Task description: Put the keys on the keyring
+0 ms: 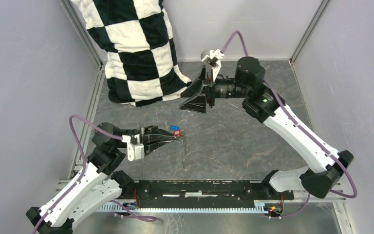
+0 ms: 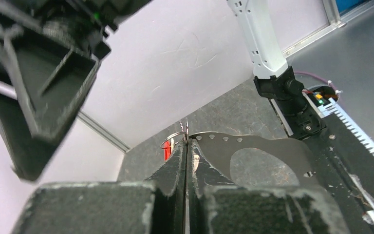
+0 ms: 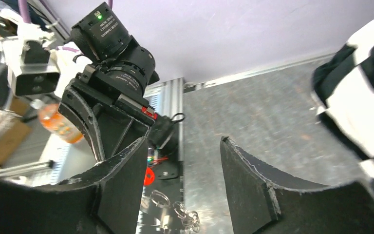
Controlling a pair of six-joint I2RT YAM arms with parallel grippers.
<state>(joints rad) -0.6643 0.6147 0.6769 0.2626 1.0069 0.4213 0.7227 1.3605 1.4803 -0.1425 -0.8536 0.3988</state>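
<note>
My left gripper (image 1: pixel 179 135) is shut, rolled on its side high over the table. At its tips (image 2: pixel 187 141) it pinches the edge of the keyring (image 2: pixel 272 148), a flat thin grey metal hoop with a big hole. From above the keyring shows edge-on as a thin line (image 1: pixel 183 153). The red key (image 1: pixel 177 132) hangs at the tips on a small wire ring (image 2: pixel 173 139) and shows beside the left finger (image 2: pixel 167 151). The blue key (image 1: pixel 175 127) lies just beyond it. My right gripper (image 1: pixel 189 97) is open and empty in the air, above and behind the keys (image 3: pixel 182 146).
A black-and-white checkered cloth (image 1: pixel 136 48) is bunched in the back left corner, close to my right gripper. Grey walls enclose the table on three sides. A black rail (image 1: pixel 199 187) runs along the near edge between the arm bases.
</note>
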